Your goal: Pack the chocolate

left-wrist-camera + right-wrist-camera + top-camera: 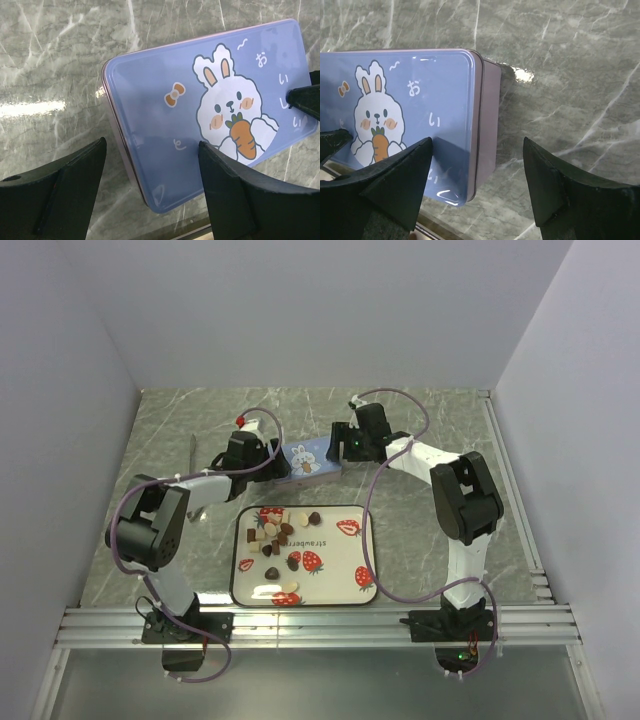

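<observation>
The chocolate (278,533), several small dark, light brown and cream pieces, lies on the strawberry-print tray (345,592) in front of the arms. Behind the tray lies a closed blue tin (311,461) with a white rabbit on its lid. My left gripper (272,457) is open over the tin's left end (200,115), its fingers (235,190) astride that end's corner. My right gripper (337,446) is open over the tin's right end (420,95), one finger (390,180) above the lid and the other beyond the tin's side. Neither holds anything.
A thin grey stick (192,452) lies on the marble table at the far left. An aluminium rail (320,624) runs along the near edge and another (508,480) along the right side. White walls close in the back and both sides.
</observation>
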Controlling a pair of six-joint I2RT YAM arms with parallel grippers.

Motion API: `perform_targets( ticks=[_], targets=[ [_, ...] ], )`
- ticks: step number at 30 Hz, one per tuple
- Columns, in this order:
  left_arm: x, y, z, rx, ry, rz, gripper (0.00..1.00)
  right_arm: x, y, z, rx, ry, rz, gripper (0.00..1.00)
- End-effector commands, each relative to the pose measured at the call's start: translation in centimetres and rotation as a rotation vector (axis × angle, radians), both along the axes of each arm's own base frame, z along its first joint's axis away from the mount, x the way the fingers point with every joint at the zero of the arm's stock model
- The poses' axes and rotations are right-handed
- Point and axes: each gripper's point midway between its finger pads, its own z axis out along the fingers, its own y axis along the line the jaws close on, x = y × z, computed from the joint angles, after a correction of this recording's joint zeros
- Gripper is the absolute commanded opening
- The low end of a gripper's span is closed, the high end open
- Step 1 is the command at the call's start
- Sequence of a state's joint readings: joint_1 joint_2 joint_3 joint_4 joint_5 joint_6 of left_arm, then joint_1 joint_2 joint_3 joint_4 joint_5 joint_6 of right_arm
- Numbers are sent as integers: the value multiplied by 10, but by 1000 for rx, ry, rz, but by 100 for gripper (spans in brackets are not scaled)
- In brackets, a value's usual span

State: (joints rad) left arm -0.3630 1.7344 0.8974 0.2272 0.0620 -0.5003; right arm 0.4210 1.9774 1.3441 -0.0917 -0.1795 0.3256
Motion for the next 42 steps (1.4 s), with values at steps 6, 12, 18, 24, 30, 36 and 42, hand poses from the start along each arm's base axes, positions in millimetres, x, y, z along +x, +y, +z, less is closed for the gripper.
perform_targets(
  ticks=[6, 12, 18, 24, 30, 36, 42],
  targets=[
    [-1, 2, -18, 30, 51, -8, 79, -9, -23, -27, -114, 72, -57, 79],
    [1, -2, -19, 20, 48, -20, 79, -15, -23, -35, -135, 91, -55, 79],
    [7, -20, -20, 16, 43, -74, 78, -15, -26, -30, -147, 80, -61, 79],
    [16, -38, -20, -2, 39, -124, 78, -17, -30, -27, -155, 73, -67, 79],
    [19, -44, -19, -6, 33, -142, 78, -19, -34, -25, -155, 74, -74, 79],
    [20, -33, 5, 19, -30, -98, 80, -18, -32, -3, -116, 34, -53, 80],
    [17, -17, 41, 34, -105, -51, 95, -11, -37, 49, -51, -76, -46, 81]
  ],
)
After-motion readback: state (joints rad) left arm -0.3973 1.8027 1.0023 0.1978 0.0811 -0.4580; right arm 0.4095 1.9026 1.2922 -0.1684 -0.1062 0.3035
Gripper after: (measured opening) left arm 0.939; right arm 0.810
